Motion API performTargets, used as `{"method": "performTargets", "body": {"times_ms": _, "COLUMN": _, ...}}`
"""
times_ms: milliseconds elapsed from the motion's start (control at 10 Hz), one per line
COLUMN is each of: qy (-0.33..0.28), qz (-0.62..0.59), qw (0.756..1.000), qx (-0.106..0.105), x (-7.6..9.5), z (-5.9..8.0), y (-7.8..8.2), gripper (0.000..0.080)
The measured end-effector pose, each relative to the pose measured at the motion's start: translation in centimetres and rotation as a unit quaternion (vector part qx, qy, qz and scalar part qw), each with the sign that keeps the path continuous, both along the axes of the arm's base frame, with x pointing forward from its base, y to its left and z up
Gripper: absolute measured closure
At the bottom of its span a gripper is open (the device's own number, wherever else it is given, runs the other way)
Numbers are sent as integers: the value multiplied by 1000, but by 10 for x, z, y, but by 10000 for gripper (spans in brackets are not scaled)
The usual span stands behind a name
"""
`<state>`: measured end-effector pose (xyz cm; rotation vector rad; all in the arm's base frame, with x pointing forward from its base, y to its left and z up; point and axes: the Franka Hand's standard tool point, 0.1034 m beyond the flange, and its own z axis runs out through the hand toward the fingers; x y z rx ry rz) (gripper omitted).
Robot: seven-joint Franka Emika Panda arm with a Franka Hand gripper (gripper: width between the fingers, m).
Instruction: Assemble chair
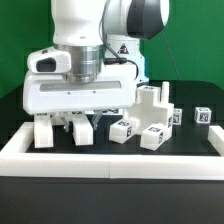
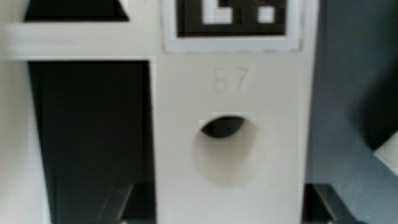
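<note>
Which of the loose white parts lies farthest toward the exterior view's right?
The small tagged block: it sits alone near the border, apart from the other parts clustered nearer the middle.

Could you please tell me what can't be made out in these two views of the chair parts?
- Part, wrist view: cut off at top and bottom, whole shape unknown.
- Tags on the pieces, exterior view: too small to read.
- Whatever lies behind the arm, exterior view: hidden by it.
</note>
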<state>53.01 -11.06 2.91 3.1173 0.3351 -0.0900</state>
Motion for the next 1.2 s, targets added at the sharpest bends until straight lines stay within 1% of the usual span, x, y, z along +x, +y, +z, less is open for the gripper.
{"method": "performTargets", "body": {"times_ms": 200, "qy": -6, "qz": -12, "qw": 1000, "qx": 2, "x": 0, "z": 12, "y": -1, "gripper": 511}}
{"method": "performTargets", "body": {"times_ms": 300, "qy": -11, "qz": -24, "qw": 1000, "qx": 5, "x": 4, "z": 23, "y": 0, "gripper": 511}}
{"method": "performTargets", "body": {"times_ms": 400, "qy": -14, "qz": -26, "qw": 1000, "qx": 5, "x": 5, "z": 25, "y": 0, "gripper": 511}}
{"method": "performTargets", "body": {"times_ms": 700, "qy": -11, "qz": -36, "qw": 999, "qx": 4, "x": 3, "z": 22, "y": 0, "gripper": 510}}
{"method": "performTargets", "body": {"times_ms": 800, "qy": -11, "qz": -53, "qw": 999, "qx": 4, "x": 3, "z": 21, "y": 0, "gripper": 510}}
{"method": "performTargets", "body": {"times_ms": 900, "qy": -7, "qz": -104, "qw": 995, "qx": 6, "x": 1, "z": 23, "y": -1, "gripper": 510}}
{"method": "performTargets", "body": {"times_ms": 1100, "qy": -6, "qz": -197, "qw": 980, "qx": 11, "x": -1, "z": 37, "y": -3, "gripper": 510}}
{"method": "performTargets", "body": {"times_ms": 1200, "qy": -5, "qz": -199, "qw": 980, "qx": 13, "x": -2, "z": 42, "y": -5, "gripper": 510}}
